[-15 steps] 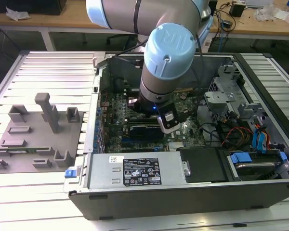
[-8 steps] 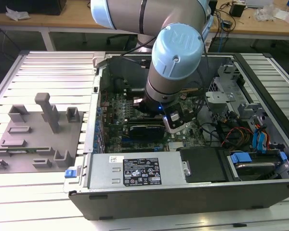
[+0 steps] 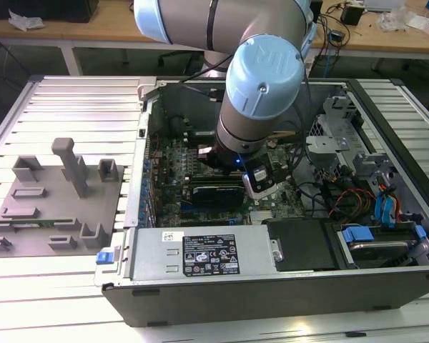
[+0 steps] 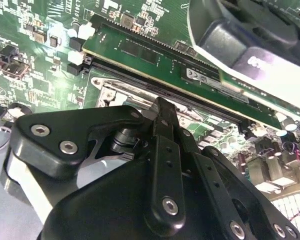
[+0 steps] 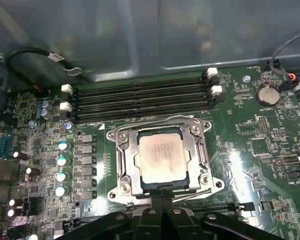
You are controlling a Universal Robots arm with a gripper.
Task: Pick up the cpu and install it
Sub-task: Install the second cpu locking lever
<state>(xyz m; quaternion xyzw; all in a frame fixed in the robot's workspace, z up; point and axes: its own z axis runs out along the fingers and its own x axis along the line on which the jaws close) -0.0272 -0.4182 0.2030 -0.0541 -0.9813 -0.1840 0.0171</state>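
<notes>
"cpu [image 5: 162,159] first: where do we place it?"

"Just ahead of the claw [image 5: 162,198] tips in the first wrist view. It lies flat, pale top up, inside the socket [image 5: 121,159] frame. The memory slots [image 5: 140,100] run across on its far side, further from the claw."

"And the claw itself?"

"Clenched, we judge. In both wrist views the two fingers [image 4: 162,125] meet with nothing between them, so it grips nothing. The tips sit low at the socket's near edge. We cannot tell whether they touch the frame, because the claw's own body hides that spot."

"So the chip is in its seat. What makes this step go well?"

"We think it comes down to squareness. All four edges of the cpu look parallel to the frame and no corner looks raised. Any push should be straight down and gentle, never sideways, since the contacts beneath would bend."

"What else needs care?"

"The memory stick [image 4: 190,65] stands close above the tips in the second wrist view, so we would keep the claw clear of it."
</notes>
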